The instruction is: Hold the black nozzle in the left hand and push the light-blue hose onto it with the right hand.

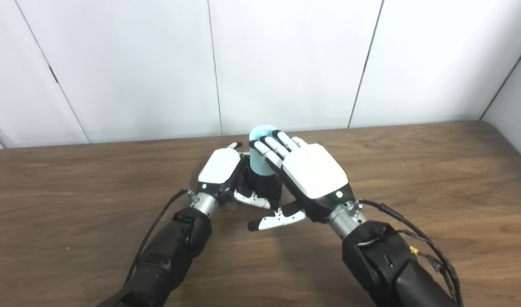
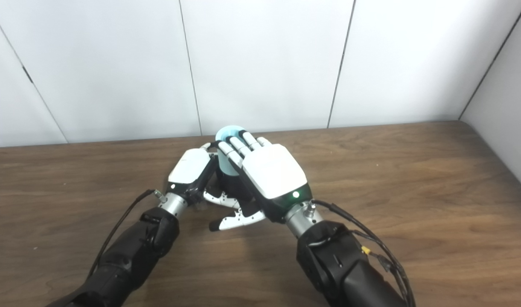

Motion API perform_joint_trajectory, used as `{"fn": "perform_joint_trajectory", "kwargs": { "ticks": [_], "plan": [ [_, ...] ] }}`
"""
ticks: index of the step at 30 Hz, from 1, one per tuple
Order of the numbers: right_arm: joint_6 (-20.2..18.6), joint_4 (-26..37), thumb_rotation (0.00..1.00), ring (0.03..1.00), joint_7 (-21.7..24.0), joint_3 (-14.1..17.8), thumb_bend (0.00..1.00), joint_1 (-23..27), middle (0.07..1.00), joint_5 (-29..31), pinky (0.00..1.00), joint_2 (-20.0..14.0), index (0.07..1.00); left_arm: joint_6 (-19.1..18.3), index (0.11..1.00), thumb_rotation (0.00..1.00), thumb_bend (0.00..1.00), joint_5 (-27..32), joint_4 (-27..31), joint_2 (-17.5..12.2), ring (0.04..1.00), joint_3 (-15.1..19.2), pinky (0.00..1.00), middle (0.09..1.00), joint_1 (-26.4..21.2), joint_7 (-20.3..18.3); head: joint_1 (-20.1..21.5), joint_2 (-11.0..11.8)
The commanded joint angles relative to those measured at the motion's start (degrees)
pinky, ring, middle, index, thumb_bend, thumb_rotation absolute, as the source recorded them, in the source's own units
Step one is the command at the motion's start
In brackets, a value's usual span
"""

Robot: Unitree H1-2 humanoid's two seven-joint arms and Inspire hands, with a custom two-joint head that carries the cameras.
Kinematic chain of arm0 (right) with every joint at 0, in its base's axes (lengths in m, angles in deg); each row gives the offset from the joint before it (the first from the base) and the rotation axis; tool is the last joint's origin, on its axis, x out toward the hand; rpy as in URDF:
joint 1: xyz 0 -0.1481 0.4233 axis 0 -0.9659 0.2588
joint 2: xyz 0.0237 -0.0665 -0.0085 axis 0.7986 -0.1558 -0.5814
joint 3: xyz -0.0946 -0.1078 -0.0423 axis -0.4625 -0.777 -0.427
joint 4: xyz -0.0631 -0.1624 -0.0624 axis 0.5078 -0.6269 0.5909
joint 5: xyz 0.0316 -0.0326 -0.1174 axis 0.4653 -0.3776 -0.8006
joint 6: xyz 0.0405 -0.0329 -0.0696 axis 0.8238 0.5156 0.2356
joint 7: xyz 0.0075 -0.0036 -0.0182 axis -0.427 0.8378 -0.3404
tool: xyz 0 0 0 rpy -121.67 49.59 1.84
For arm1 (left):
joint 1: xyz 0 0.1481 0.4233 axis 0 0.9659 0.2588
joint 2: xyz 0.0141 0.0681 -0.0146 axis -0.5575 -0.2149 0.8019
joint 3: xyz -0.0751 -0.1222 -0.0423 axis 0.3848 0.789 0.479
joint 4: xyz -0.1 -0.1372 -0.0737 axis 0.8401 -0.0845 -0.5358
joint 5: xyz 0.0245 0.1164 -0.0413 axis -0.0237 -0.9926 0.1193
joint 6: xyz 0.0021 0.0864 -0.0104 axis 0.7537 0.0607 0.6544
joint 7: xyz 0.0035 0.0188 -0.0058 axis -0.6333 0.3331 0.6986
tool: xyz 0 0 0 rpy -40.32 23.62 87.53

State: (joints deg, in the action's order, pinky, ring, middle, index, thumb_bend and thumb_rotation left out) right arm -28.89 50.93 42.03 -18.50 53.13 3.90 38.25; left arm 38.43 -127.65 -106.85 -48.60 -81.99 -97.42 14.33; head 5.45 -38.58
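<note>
the left hand (image 1: 219, 168) grips the black nozzle (image 1: 266, 187), mostly hidden. the right hand (image 1: 305, 170) holds the blue hose (image 1: 259, 160) above it.

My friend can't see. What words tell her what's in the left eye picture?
Two robot hands meet over a brown wooden table: the left hand holds a black nozzle, and the right hand lays its fingers on the light-blue hose standing on top of it.
</note>
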Motion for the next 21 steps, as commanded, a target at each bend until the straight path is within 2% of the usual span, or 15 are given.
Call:
{"fn": "perform_joint_trajectory", "kwargs": {
  "ticks": [1,5,6,11,21],
  "plan": [
    [2.64,-10.82,0.80,0.934,13.93,-6.14,0.90,-6.67,0.948,4.67,0.89,-0.74,0.919,-3.86,0.490,0.00,0.50,4.72,-13.02,7.50,0.520,-1.88,0.92,0.460,23.27,0.94,0.00,-0.01],
    [2.84,-11.74,0.79,0.938,13.09,-6.48,0.89,-6.65,0.949,4.92,0.89,-0.68,0.920,-4.05,0.494,0.00,0.50,4.52,-13.20,7.48,0.523,-2.06,0.93,0.457,23.20,0.85,-0.02,-0.11],
    [2.95,-11.94,0.79,0.937,12.93,-6.55,0.88,-6.62,0.948,4.91,0.89,-0.70,0.918,-3.81,0.505,0.00,0.50,4.60,-13.20,7.49,0.490,-2.00,0.92,0.463,23.24,0.96,-0.02,-0.11],
    [3.19,-12.97,0.80,0.934,12.48,-6.82,0.88,-6.37,0.945,5.02,0.88,-0.77,0.917,-3.78,0.480,0.00,0.50,4.45,-12.92,7.42,0.529,-2.18,0.92,0.465,23.32,0.82,-0.02,-0.11],
    [2.92,-16.85,0.78,0.928,11.20,-6.74,0.88,-5.04,0.942,5.87,0.88,-0.08,0.908,-3.77,0.474,0.00,0.50,4.58,-12.64,7.49,0.528,-2.11,0.93,0.464,23.53,0.68,-0.09,-0.13]
  ]
}}
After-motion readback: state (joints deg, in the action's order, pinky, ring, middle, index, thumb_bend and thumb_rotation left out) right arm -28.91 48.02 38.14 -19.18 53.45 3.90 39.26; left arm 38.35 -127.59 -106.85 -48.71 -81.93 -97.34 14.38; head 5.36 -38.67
